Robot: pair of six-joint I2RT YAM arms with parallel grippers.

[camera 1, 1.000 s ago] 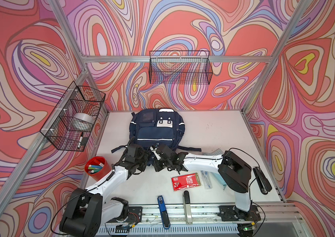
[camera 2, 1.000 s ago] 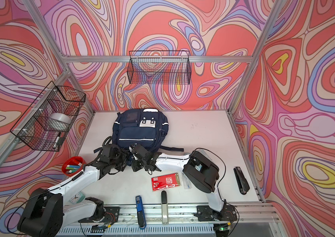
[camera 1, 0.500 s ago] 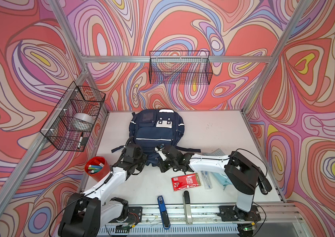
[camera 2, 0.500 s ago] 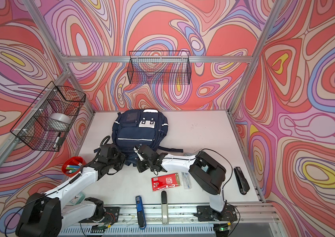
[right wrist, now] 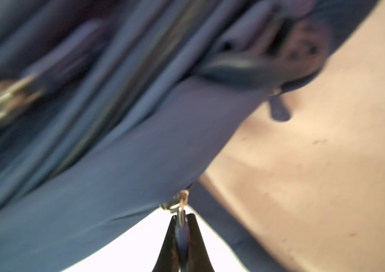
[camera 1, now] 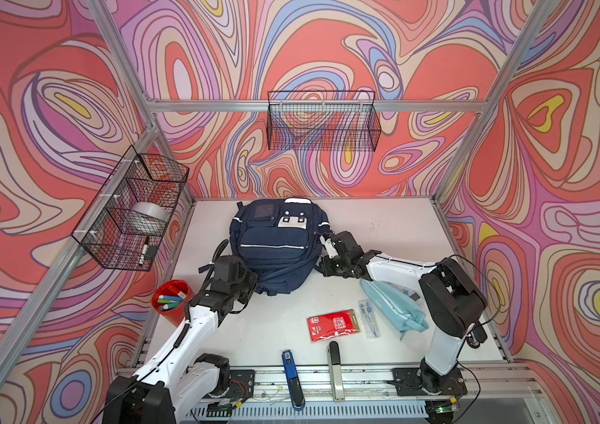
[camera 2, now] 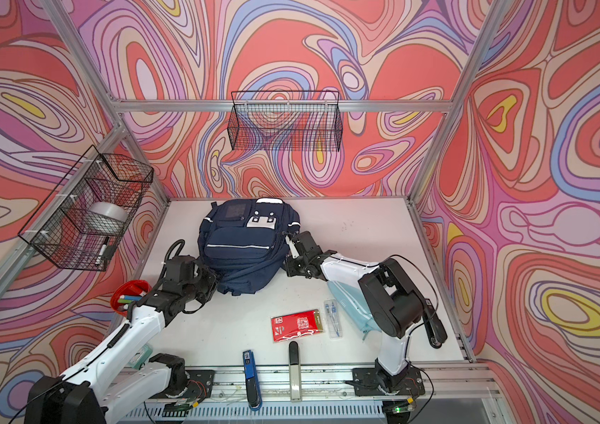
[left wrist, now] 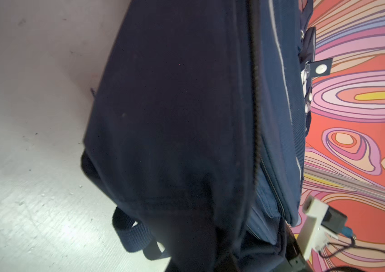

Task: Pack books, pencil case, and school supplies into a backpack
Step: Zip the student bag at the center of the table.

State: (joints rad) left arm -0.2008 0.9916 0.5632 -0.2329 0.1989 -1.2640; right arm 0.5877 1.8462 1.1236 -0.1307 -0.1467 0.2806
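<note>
Left gripper [camera 1: 252, 285]: closed, pressed against the near left corner of the backpack [camera 1: 276, 253]; whether fabric is between the jaws, I cannot tell.
Right gripper [right wrist: 181, 218]: clenched on a zip pull [right wrist: 181, 212] at the right side of the backpack.
Blue stapler [camera 1: 293, 374]: lies at the near edge of the table [camera 1: 383, 220].
Red packet [camera 1: 333, 325]: flat on the table, just beside the clear pen pack [camera 1: 369, 318].
Pencil case [camera 1: 394, 306]: to the right of the pens, partly under the right arm.
Red cup [camera 1: 170, 301]: holds markers, stands left of the left arm.
Backpack: lies front side up in the middle, its far end near the back wall.
</note>
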